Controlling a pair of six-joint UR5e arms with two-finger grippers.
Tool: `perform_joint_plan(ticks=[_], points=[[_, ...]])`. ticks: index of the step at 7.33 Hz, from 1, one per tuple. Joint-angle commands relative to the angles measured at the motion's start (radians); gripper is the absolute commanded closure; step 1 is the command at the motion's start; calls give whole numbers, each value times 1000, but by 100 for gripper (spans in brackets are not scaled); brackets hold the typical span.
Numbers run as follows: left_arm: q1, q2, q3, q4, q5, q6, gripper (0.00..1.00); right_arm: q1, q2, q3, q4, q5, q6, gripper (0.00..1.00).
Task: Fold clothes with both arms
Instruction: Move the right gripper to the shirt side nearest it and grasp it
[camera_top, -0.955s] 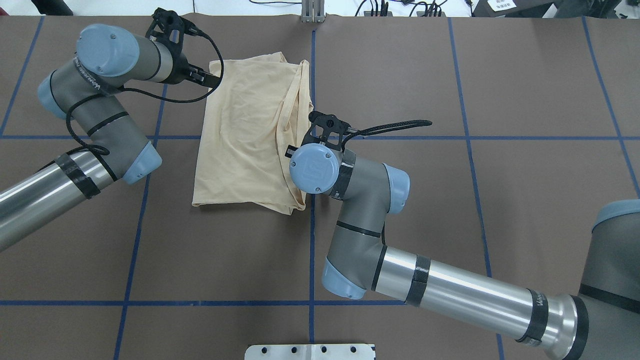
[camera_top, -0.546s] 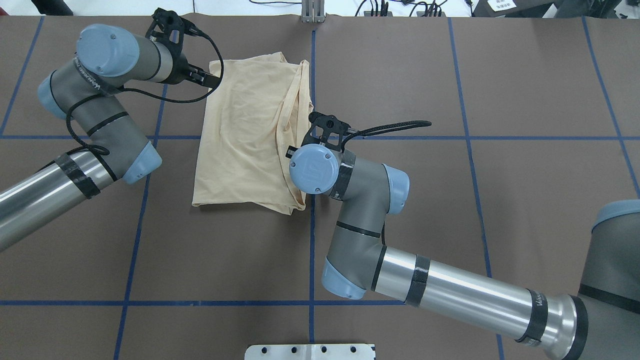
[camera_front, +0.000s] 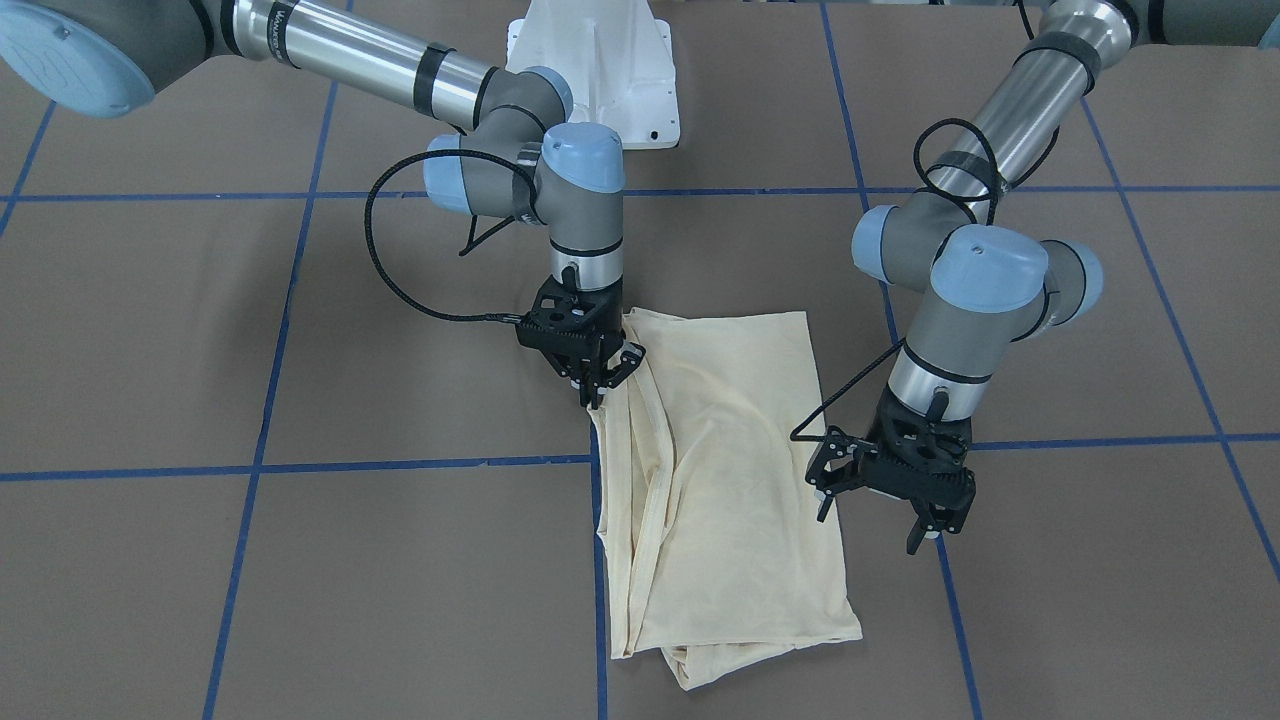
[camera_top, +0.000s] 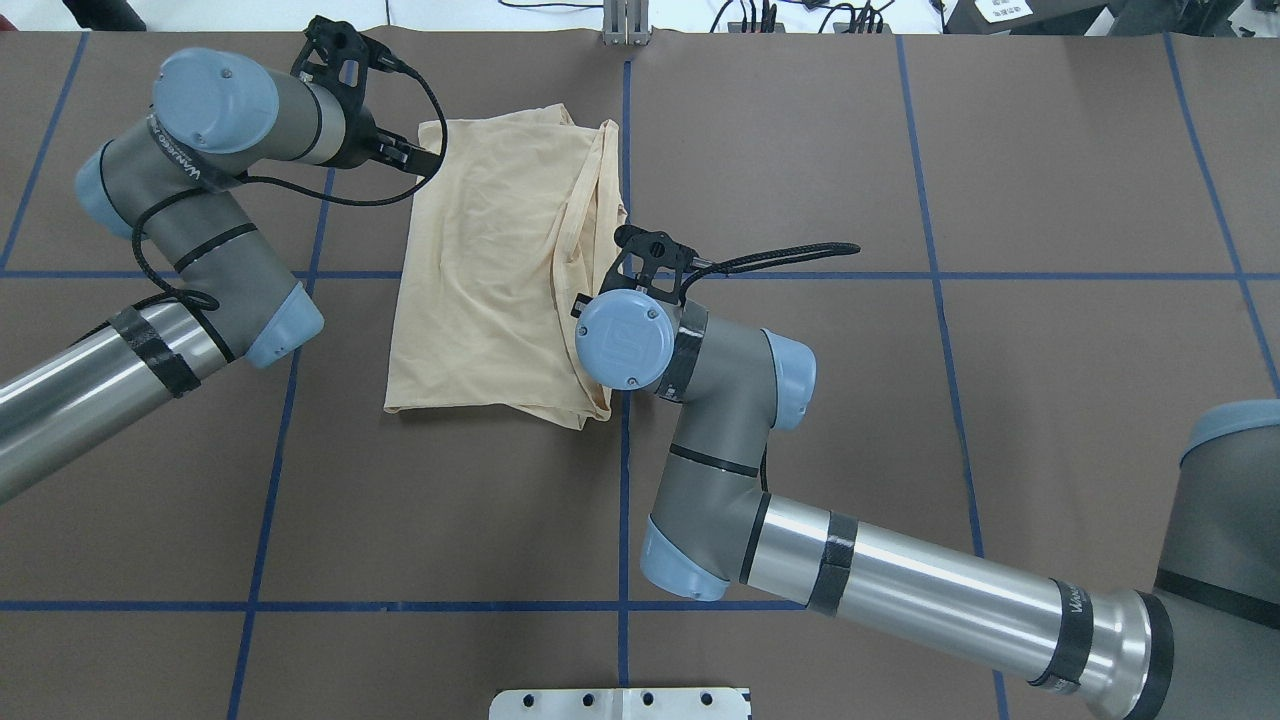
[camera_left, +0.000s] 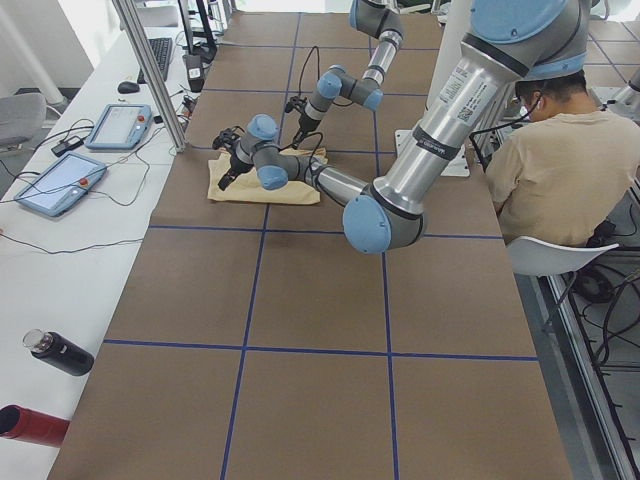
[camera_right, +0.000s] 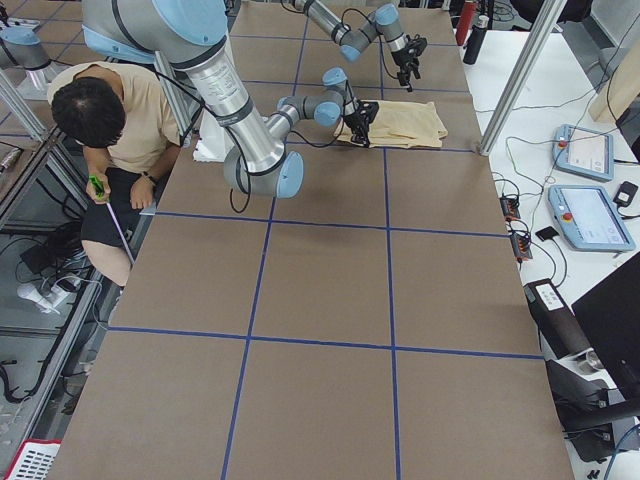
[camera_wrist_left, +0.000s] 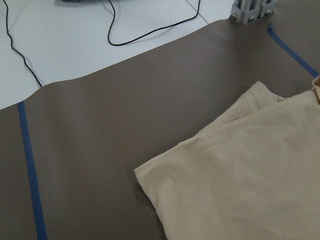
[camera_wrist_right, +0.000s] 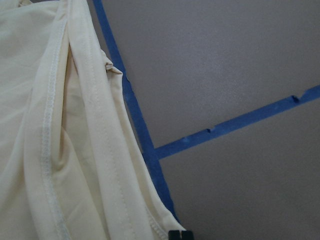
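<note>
We see the cream T-shirt (camera_top: 490, 270) lying folded on the counter (camera_top: 900, 420). Seen from overhead, the left arm (camera_front: 975, 280) holds its jaws spread open just off the shirt's 10 o'clock corner. The right arm (camera_front: 585, 215) has its jaws (tips drawn together) pinching the 3 o'clock edge

Brown table mat (camera_top: 1050, 150) with blue tape grid (camera_top: 1050, 275); white side bench (camera_left: 60, 260); seated operator (camera_left: 560, 170).
</note>
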Motion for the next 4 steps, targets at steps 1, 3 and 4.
perform_joint_plan(ticks=[1, 3, 4], points=[[0, 0, -4, 0, 0, -3, 0, 1, 4, 15, 3, 0, -5, 100], [0, 0, -9, 0, 0, -15, 0, 3, -123, 168, 7, 2, -14, 100], [2, 3, -11, 0, 0, -15, 0, -8, -242, 322, 4, 3, -15, 100]])
